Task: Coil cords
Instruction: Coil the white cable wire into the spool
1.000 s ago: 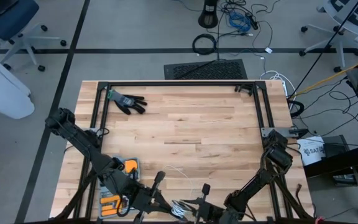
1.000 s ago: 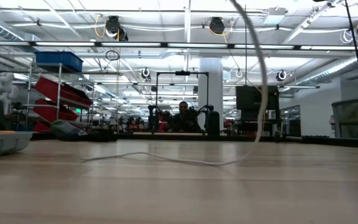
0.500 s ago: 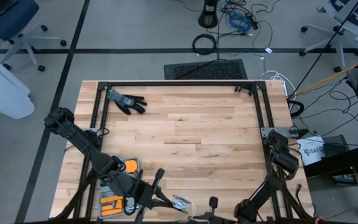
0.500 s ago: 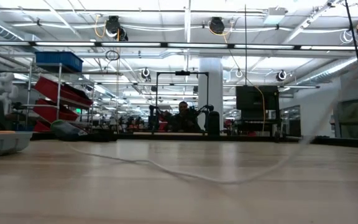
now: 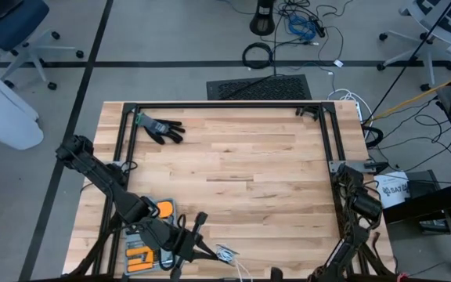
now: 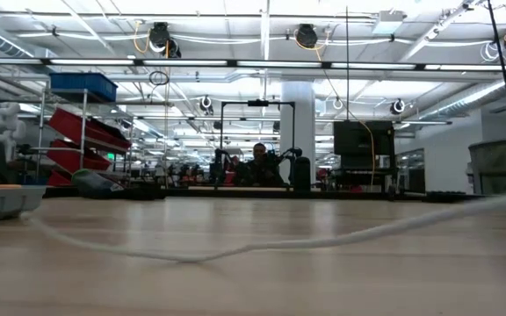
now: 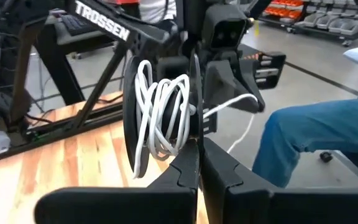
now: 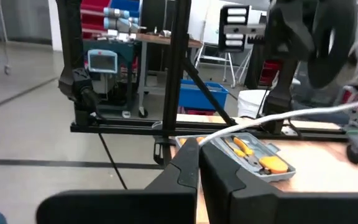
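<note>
1. Left gripper (image 7: 197, 155) – at the near edge of the table (image 5: 233, 164), pinched narrow on the thin rim of a black spool (image 7: 128, 93) held on edge.
2. Cord (image 7: 160, 118) – several loose, uneven white turns around the spool's hub, one free strand trailing off toward the right arm; seen from above as a small pale bundle (image 5: 227, 252) just beside the left gripper.
3. Right gripper (image 8: 199, 146) – off the near edge in the high view, fingers closed tight with the white strand (image 8: 303, 114) apparently nipped at the tips and running up to the spool (image 8: 331, 43).
4. Slack length (image 6: 235, 253) – lying in a low, shallow curve across the wood in the low view.
5. Handling, judged: very light, limp and smooth, so likely to slip off the hub unless kept under gentle tension; best taken close to the spool, on the free strand, never on the wound turns.
6. Materials: round, hard, matte spool; string-fine, round-sectioned cord; pale planked tabletop with visible grain.
7. Bystanders: soft black glove (image 5: 161, 128) at the far left, well apart – grey tool case (image 8: 253, 152) with orange-handled pliers near the left arm
</note>
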